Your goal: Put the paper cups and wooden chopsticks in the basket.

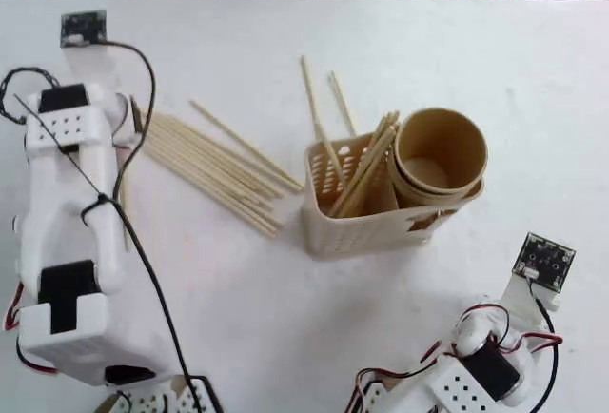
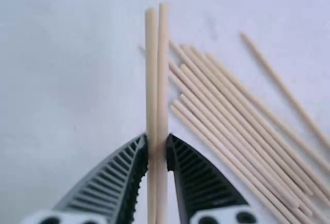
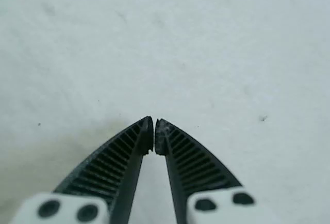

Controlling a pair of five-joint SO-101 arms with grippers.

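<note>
1. The table (image 1: 285, 32) is a flat, matte white surface, faintly speckled up close.
2. The left arm (image 1: 67, 232) is a blocky white plastic shell with black inserts and a black cable draped over it. It lies along the table's left side in the high view.
3. The right arm (image 1: 476, 370) is the same white plastic, with red and black wires. It sits at the near right corner, well apart from the basket.
4. The basket (image 1: 362, 227) is a cream plastic box with rounded corners and slotted walls, standing upright at mid-table.
5. The paper cups (image 1: 440, 151) are tan, smooth and round-rimmed. They are nested one inside another in the basket's right half, slightly tilted.
6. A bundle of chopsticks (image 1: 363, 167) of pale wood leans slantwise in the basket's left half, its upper ends by the cups' rim.
7. The loose chopsticks (image 1: 214, 170) are slim, round and straight. They lie roughly parallel in a fan on the table between the left arm and the basket, not touching the basket.
8. The two thin sticks (image 1: 319, 108) show past the basket's far rim; I cannot tell whether they lean inside it or lie behind it.
9. The left gripper (image 2: 157, 141) has ribbed dark-grey fingers pinched narrow on a pair of chopsticks (image 2: 157, 69). The two sticks lie side by side and touching, just beside the loose ones.
10. The right gripper (image 3: 154, 131) has the same ribbed fingers, with the tips meeting and nothing between them, above bare table.
</note>
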